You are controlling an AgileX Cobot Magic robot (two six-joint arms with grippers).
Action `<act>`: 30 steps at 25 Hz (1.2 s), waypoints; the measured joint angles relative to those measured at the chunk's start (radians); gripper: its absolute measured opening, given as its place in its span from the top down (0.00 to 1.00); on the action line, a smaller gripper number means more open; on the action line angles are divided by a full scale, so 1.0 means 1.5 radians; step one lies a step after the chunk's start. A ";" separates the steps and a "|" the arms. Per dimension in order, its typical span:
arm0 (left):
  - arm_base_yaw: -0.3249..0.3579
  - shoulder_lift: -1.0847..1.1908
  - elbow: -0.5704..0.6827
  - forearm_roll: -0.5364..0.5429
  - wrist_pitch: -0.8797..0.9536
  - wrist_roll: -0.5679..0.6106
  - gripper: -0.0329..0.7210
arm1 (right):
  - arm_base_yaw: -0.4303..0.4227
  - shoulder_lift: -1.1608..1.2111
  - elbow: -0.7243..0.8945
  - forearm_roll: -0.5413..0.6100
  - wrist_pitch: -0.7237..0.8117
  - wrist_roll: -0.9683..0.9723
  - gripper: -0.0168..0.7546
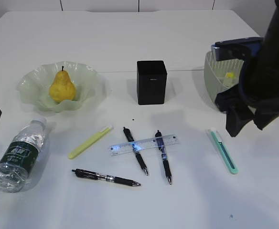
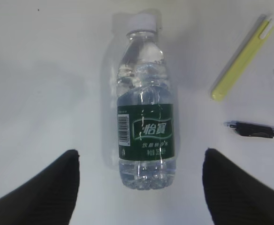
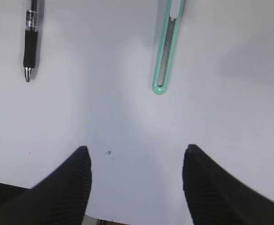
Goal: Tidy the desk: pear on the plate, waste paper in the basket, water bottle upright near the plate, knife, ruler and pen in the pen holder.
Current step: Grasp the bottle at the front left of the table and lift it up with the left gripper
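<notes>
Lying flat at the near left below my spread left gripper (image 2: 139, 187), the water bottle (image 1: 19, 153) needs standing, while the pear (image 1: 62, 88) is plated and 3 pens, ruler (image 1: 143, 144) and teal knife (image 1: 224, 150) wait, right gripper (image 3: 137, 176) spread, empty.

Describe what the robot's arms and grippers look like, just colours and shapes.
The right arm is bulky and black, with a blue-edged block mounted near its wrist. The right gripper has two broad matte black fingers with a fine ribbed texture and rounded tips. The left gripper has the same black fingers. No cables or markings are visible.
</notes>
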 joint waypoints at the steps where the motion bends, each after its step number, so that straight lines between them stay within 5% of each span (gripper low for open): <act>1: -0.003 0.008 0.000 0.000 -0.007 0.000 0.18 | 0.000 -0.010 0.011 -0.001 -0.003 -0.002 0.38; 13: -0.040 0.135 -0.001 -0.006 -0.078 -0.001 0.17 | 0.000 -0.026 0.022 -0.030 -0.031 -0.007 0.39; 23: -0.040 0.249 -0.129 0.003 -0.040 -0.008 0.10 | 0.000 -0.026 0.022 -0.030 -0.041 -0.007 0.39; 30: -0.040 0.304 -0.141 0.013 -0.023 -0.016 0.12 | 0.000 -0.026 0.022 -0.031 -0.054 -0.007 0.39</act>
